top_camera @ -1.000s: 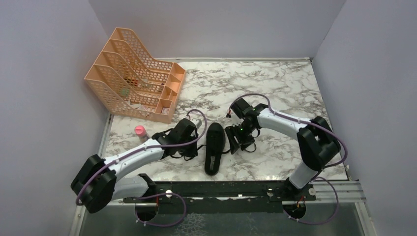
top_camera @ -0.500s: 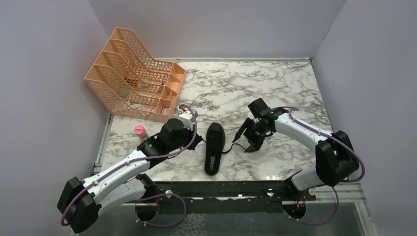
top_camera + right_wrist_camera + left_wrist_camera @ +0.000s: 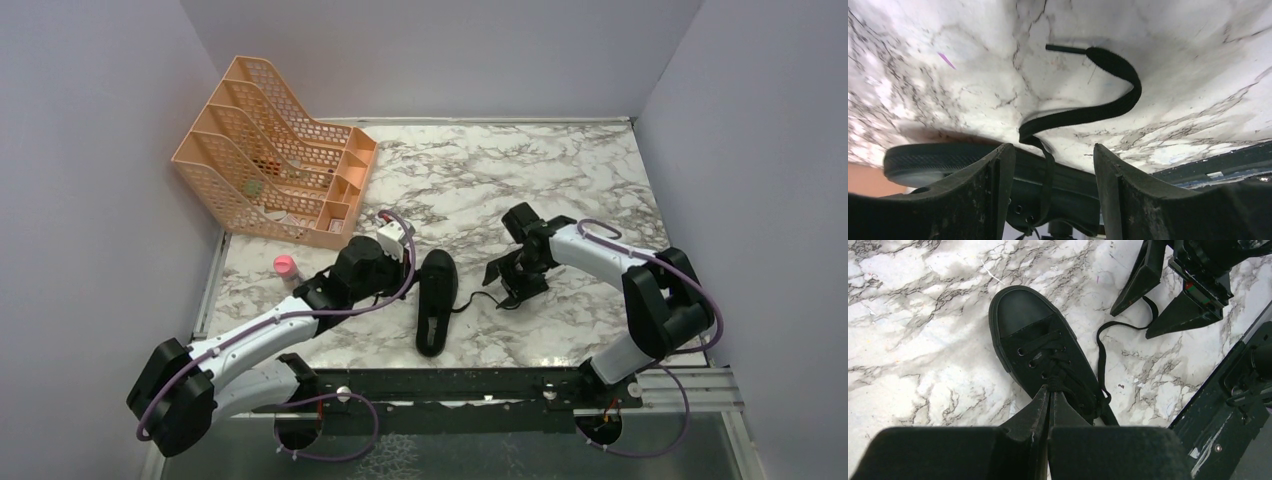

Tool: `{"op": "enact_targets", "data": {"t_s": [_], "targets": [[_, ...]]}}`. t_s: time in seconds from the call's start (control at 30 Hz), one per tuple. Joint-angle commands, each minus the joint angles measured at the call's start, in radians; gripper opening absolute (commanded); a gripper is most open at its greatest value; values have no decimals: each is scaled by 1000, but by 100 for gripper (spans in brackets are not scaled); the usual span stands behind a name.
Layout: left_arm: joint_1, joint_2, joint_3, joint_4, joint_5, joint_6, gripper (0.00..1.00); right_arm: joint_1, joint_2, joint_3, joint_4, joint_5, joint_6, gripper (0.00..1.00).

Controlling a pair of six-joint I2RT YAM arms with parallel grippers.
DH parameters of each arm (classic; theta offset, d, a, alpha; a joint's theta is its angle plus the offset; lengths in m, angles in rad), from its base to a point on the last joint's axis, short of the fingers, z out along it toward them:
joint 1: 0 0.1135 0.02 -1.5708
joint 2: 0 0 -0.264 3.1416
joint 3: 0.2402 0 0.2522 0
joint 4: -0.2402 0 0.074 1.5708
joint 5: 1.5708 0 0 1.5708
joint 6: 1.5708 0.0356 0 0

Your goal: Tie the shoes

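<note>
The black shoe [image 3: 434, 303] lies on the marble table [image 3: 560, 180], toe pointing away; it also shows in the left wrist view [image 3: 1034, 342]. My left gripper [image 3: 410, 284] is at the shoe's left side, its jaws shut on the laces [image 3: 1054, 385] at mid-lacing. One loose lace end [image 3: 1100, 347] runs right across the table toward my right gripper [image 3: 504, 283], which is open and low over the table, apart from the shoe. In the right wrist view the lace [image 3: 1098, 112] curls on the marble beyond the open fingers [image 3: 998, 172], untouched, with the shoe's sole [image 3: 938, 160] behind.
A peach mesh file organizer [image 3: 280, 170] stands at the back left. A small pink object [image 3: 285, 267] sits left of my left arm. A black rail [image 3: 450, 385] runs along the near edge. Walls close in on three sides.
My right gripper has turned beside the shoe, and a lace end still lies stretched toward it. My left gripper has shifted up along the shoe's left side.
</note>
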State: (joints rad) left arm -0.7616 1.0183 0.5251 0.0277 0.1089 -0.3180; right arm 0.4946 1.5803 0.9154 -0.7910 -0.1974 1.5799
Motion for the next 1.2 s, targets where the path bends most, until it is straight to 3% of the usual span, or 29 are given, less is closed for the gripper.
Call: {"op": "enact_targets", "data": {"t_s": [0.0, 0.23, 0.33, 0.47, 0.6, 0.7, 0.8, 0.87, 0.93, 1.07, 1.17], "targets": [[-2, 2, 41, 29, 35, 29, 0, -16, -22, -36, -40, 114, 73, 64], [-2, -46, 29, 9, 47, 54, 0, -25, 19, -72, -10, 107, 145, 57], [-2, -50, 22, 11, 57, 63, 0, -25, 10, -75, 13, 158, 148, 38], [-2, -57, 9, 11, 46, 58, 0, -27, 3, -81, 41, 230, 84, 4], [-2, -66, -3, 19, 59, 52, 0, -27, -74, -2, 152, 302, -246, 1], [-3, -65, -8, 25, 79, 51, 0, -27, -167, 57, 415, 112, -752, 1], [-2, -66, -21, 42, 90, 52, 0, -27, -230, 28, 734, -402, -1118, 1], [-3, -73, -45, 86, 100, 49, 0, -23, -177, 52, 830, -673, -1171, 1], [-4, -77, -74, 143, 116, 39, 0, -1, -95, 95, 874, -799, -1148, 1], [-2, -74, -115, 212, 122, 37, 0, 58, 28, 149, 981, -870, -1068, 1], [-2, -75, -135, 225, 112, 40, 0, 99, 133, 239, 912, -909, -1076, 1]]}}
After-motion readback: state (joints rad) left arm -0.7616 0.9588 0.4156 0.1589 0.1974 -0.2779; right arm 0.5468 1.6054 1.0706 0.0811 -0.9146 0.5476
